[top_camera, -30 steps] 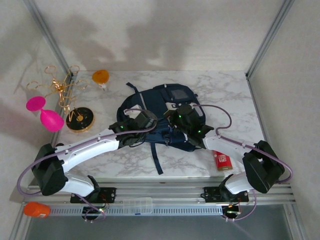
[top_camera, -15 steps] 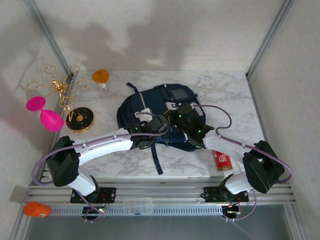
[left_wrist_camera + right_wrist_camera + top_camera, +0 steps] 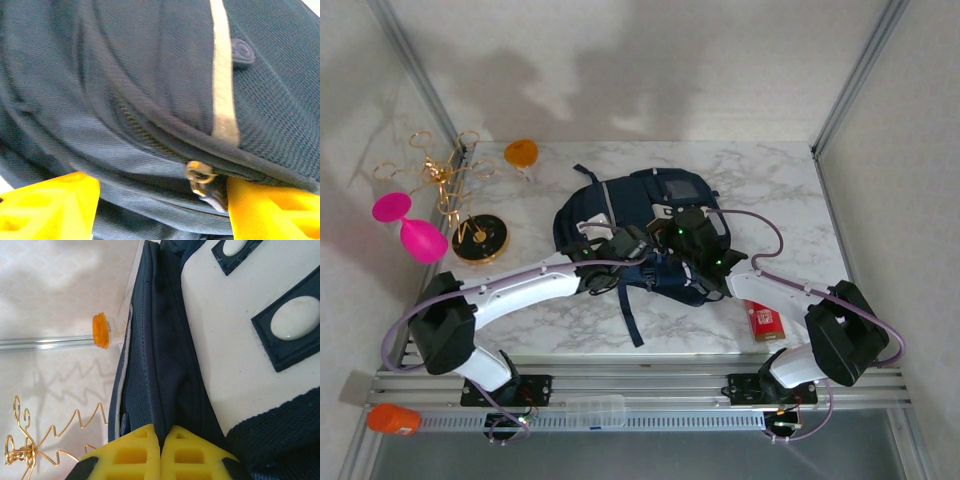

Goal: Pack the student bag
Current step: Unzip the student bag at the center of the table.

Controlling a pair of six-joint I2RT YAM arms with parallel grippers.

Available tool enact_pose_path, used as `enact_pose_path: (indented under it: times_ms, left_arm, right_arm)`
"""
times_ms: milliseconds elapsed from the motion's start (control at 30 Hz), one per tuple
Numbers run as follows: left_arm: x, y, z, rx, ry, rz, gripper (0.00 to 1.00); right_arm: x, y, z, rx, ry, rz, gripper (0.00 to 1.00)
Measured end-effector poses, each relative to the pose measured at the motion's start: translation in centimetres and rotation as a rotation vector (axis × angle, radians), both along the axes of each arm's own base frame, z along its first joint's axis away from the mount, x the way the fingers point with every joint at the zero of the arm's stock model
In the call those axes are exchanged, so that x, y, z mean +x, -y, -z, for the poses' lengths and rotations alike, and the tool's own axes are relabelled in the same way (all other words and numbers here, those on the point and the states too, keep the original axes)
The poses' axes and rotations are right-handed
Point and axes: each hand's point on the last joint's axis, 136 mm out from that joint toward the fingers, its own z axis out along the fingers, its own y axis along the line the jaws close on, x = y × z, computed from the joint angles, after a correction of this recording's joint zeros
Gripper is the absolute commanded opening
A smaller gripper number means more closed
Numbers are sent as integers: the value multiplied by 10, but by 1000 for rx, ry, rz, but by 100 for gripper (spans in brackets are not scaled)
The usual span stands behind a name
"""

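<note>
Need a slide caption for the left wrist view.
Left pincer open over the navy blue fabric backpack, brass zipper pull beside one yellow finger.

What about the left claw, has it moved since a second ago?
Yes. The left claw slid right across the student bag, away from the round gold-rimmed base.

Student bag (image 3: 150, 75) is matt navy cloth with a tight ribbed weave, and the white trim (image 3: 222, 90) looks woven too. Zipper pull (image 3: 201, 175) is dull brassy metal. Right claw (image 3: 161, 432) has matt yellow plastic fingers (image 3: 135, 455). Table (image 3: 760, 180) is smooth marble-look, wire stand (image 3: 55, 440) is shiny gold metal.
</note>
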Motion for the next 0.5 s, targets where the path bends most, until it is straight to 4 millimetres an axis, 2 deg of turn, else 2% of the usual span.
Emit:
enact_pose_path:
  times_ms: [233, 300, 400, 500]
  left_arm:
    - [-9, -52, -24, 49, 23, -57, 65]
    - [-10, -60, -32, 66, 32, -54, 63]
    - [-13, -61, -37, 100, 29, -3, 61]
    - [-15, -49, -45, 142, 36, 97, 59]
  right_arm:
    - [3, 1, -4, 11, 10, 4, 0]
    - [3, 1, -4, 12, 8, 0, 0]
    - [4, 1, -5, 14, 9, 0, 0]
    - [5, -1, -5, 14, 7, -3, 0]
